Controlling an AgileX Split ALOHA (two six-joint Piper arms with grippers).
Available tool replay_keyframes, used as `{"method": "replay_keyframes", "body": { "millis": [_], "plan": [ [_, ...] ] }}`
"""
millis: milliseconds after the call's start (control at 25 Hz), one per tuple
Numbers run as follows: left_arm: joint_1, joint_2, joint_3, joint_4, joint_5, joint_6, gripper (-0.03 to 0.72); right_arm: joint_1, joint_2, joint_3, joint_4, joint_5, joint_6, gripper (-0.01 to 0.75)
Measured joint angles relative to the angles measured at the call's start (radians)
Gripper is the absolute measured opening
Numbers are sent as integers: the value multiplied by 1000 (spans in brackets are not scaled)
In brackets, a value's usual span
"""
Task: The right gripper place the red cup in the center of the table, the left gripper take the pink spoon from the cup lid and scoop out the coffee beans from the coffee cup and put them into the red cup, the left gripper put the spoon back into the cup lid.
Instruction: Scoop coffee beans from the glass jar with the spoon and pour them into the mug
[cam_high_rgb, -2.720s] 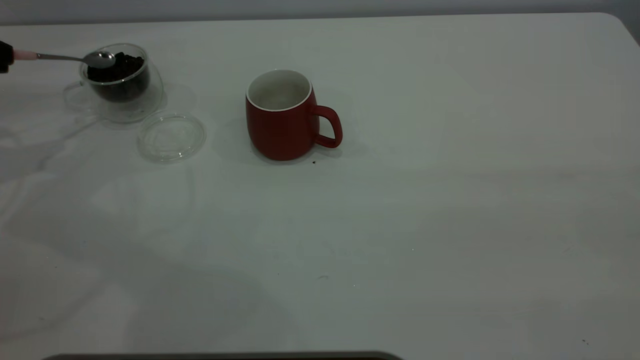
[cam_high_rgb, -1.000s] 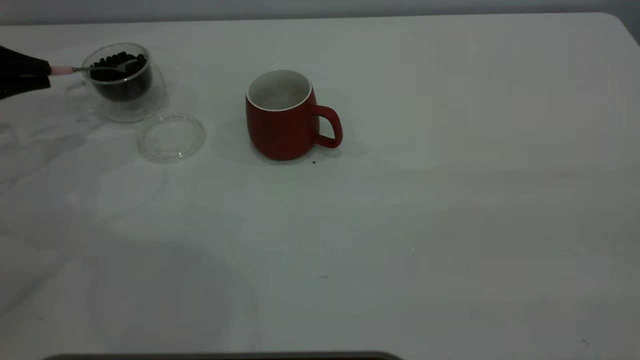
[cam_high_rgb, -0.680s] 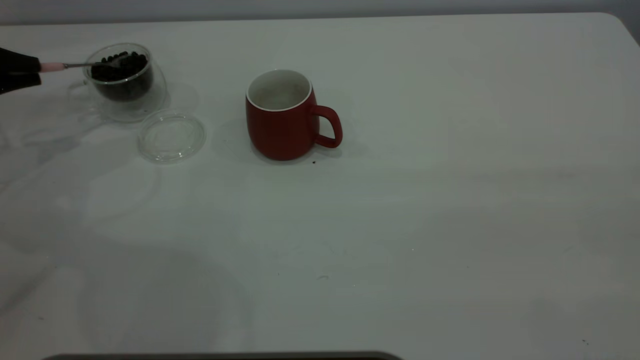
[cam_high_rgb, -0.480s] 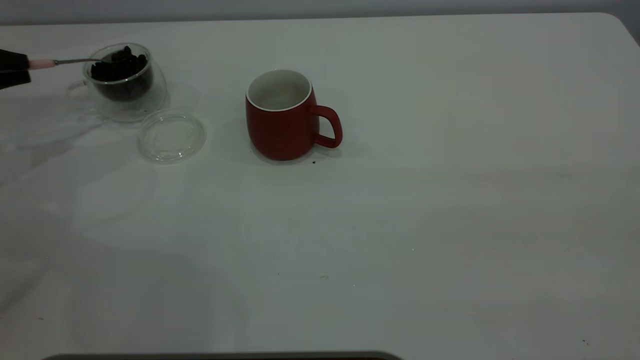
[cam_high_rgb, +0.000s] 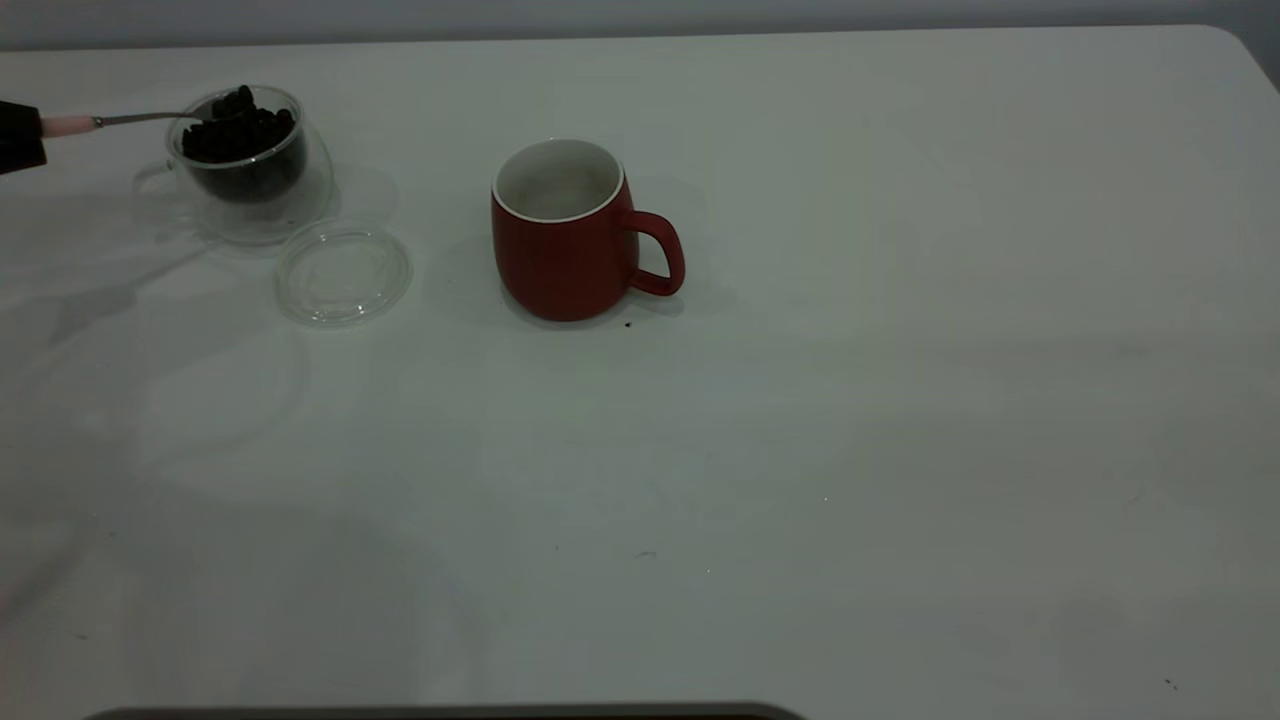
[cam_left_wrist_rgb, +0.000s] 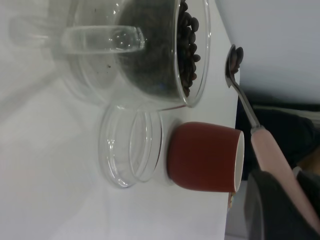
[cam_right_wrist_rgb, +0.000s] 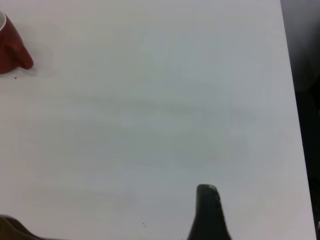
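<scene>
The clear glass coffee cup (cam_high_rgb: 245, 175) holds the coffee beans (cam_high_rgb: 240, 135) at the far left of the table (cam_high_rgb: 800, 450). My left gripper (cam_high_rgb: 15, 138) is at the left edge, shut on the pink spoon (cam_high_rgb: 70, 125). The spoon's bowl (cam_high_rgb: 232, 103) carries a few beans just above the coffee cup's rim. The cup lid (cam_high_rgb: 343, 273) lies bare in front of that cup. The red cup (cam_high_rgb: 565, 235) stands upright mid-table, handle to the right. The left wrist view shows the spoon (cam_left_wrist_rgb: 272, 155), the coffee cup (cam_left_wrist_rgb: 150, 55), the lid (cam_left_wrist_rgb: 131, 147) and the red cup (cam_left_wrist_rgb: 202, 156). My right gripper (cam_right_wrist_rgb: 110, 225) is open over bare table.
A small dark speck (cam_high_rgb: 628, 324) lies by the red cup's base. The table's right edge (cam_right_wrist_rgb: 292, 125) runs close to the right gripper. The red cup's handle (cam_right_wrist_rgb: 20, 55) shows far off in the right wrist view.
The spoon dipped into the beans, then lifted out with a few beans on it. My left gripper drew back to the left. The cups and the lid stayed put.
</scene>
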Motion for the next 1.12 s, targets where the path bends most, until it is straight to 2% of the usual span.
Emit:
{"method": "replay_keyframes", "body": {
  "millis": [400,1120],
  "plan": [
    [-84,0,0,-5,0,5,123,0,0,0,0,0,0,586],
    [-319,0,0,-66,1,50,123,0,0,0,0,0,0,586]
  ]
}}
